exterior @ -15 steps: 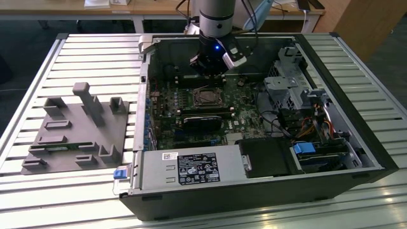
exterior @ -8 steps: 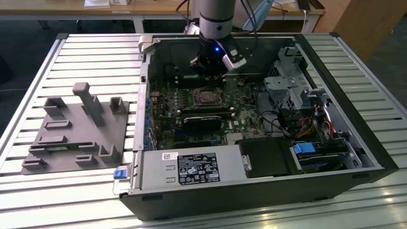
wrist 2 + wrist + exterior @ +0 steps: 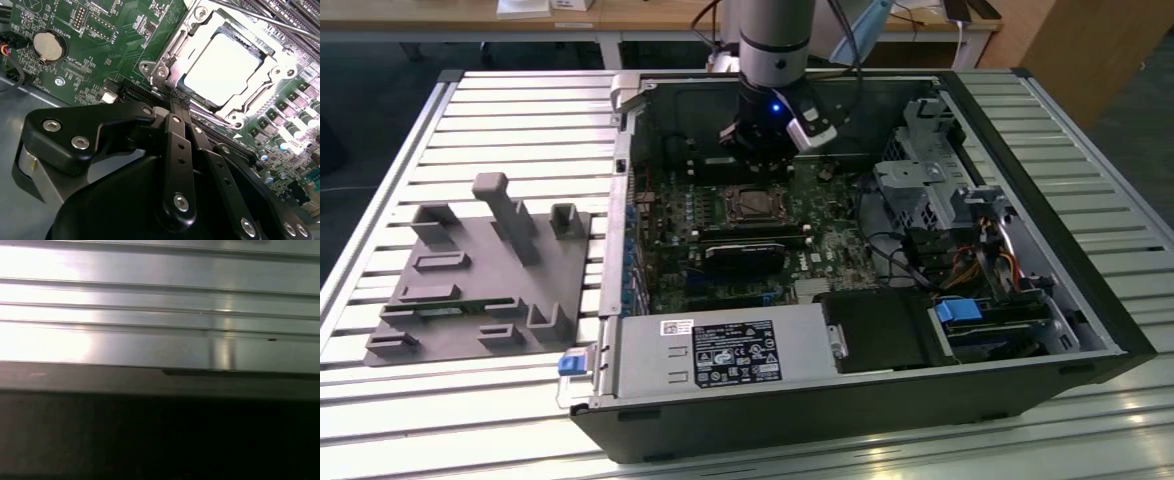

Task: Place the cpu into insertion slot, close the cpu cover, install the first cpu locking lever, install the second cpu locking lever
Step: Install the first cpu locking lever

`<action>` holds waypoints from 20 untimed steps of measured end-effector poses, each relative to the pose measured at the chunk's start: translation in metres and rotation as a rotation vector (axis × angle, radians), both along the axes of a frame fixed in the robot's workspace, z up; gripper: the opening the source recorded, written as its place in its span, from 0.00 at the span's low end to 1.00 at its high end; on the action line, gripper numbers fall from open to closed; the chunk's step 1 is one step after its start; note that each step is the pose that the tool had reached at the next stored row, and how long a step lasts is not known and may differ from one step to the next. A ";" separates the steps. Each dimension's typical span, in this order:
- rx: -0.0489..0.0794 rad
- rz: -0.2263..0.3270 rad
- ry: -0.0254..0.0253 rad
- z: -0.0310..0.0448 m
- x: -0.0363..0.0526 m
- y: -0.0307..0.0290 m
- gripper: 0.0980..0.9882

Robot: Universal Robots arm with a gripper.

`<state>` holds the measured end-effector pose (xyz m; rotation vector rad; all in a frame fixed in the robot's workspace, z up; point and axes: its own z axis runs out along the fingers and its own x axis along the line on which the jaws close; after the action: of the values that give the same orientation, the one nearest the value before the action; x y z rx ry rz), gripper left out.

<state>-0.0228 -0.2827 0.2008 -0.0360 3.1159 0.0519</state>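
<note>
cpu (image 3: 223, 70): smooth pale metal | cpu cover (image 3: 265, 86): shiny metal

We see the computer case (image 3: 1087, 330) lying open on the slatted table (image 3: 520, 110), with a moulded tray (image 3: 454, 300) on the table at the exterior view's left of it. Inside the case lies the circuit board (image 3: 674, 255). The chip (image 3: 222, 67) sits in the socket (image 3: 256, 46), with the cover (image 3: 240, 101) down around it. The gripper (image 3: 172, 102) hangs just beside one socket corner.

This is a robotics workshop or lab. An open black computer tower (image 3: 854, 415) lies on a slatted aluminium desk (image 3: 520, 110) beside a grey moulded fixture plate (image 3: 460, 295).
</note>
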 end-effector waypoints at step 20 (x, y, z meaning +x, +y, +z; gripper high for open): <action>-0.035 0.000 0.0004 -0.0019 0.0019 0.0023 0.01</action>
<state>-0.0209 -0.2804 0.1989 -0.0368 3.1171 -0.0029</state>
